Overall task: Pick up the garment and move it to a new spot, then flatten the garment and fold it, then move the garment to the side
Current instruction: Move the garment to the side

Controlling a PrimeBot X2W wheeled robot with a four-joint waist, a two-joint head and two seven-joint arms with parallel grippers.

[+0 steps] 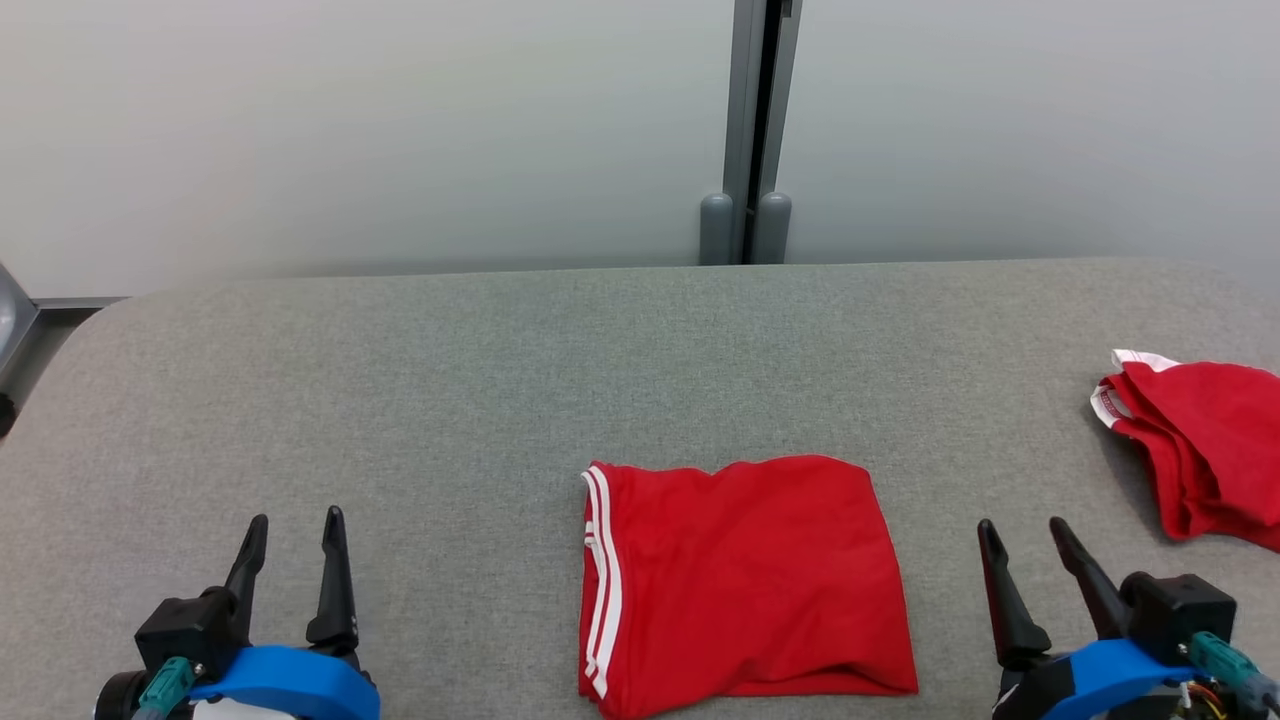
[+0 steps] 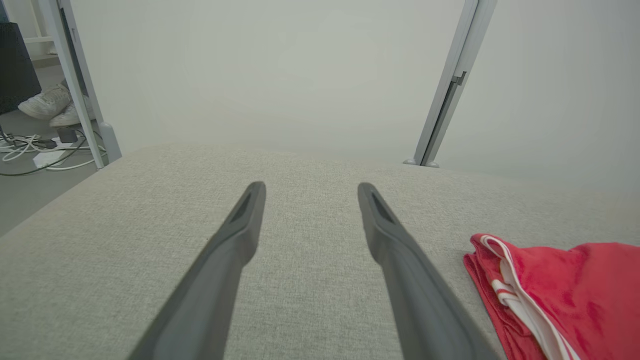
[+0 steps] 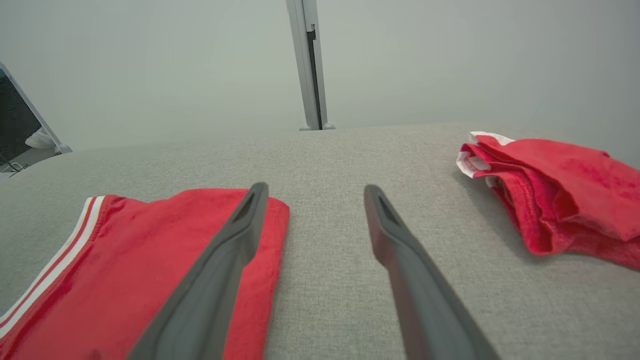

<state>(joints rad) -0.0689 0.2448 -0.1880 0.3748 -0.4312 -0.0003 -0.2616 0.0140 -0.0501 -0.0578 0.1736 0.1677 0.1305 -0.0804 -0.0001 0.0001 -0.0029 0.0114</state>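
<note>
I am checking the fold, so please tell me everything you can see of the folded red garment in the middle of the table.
The folded red garment is soft-looking cloth, folded to a rough rectangle, lying flat with slight wrinkles near its front edge. Two white stripes run along its left edge. It rests on the grey fabric tabletop, near its front, touched by nothing else.
</note>
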